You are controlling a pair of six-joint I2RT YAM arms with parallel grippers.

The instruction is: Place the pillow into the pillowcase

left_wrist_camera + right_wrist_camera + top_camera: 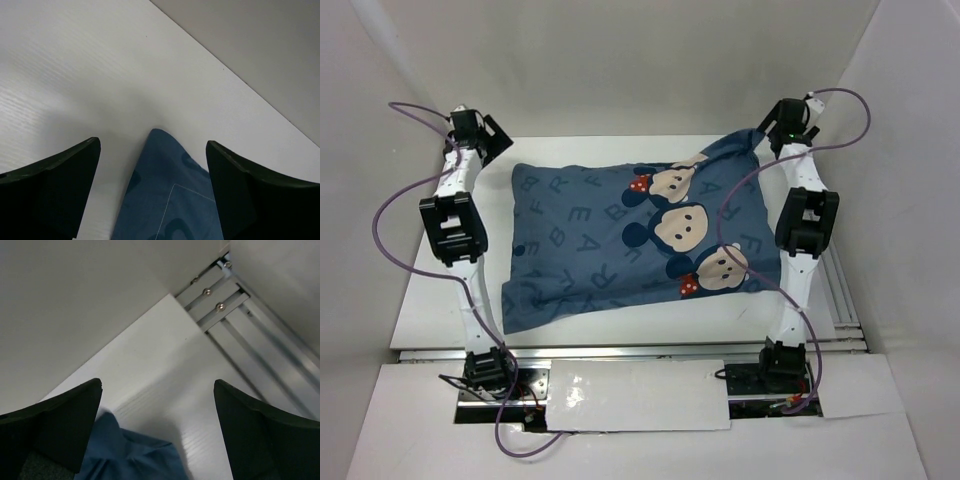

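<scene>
The blue pillowcase (620, 240), printed with letters and three mouse faces, lies plump and flat across the white table (440, 310). The pillow itself does not show. My left gripper (488, 135) stands open at the case's far left corner; in the left wrist view that corner (165, 200) pokes up between the spread fingers of the gripper (152, 144) without touching them. My right gripper (786, 125) is open at the far right corner, where a crumpled bit of blue fabric (135, 460) lies by its left finger (65, 420); the gripper (157, 383) holds nothing.
White walls enclose the table at the back and on both sides. Aluminium rails (235, 310) run along the table's right edge (842, 290). Purple cables (390, 200) loop beside each arm. White panels (630, 395) cover the near edge between the arm bases.
</scene>
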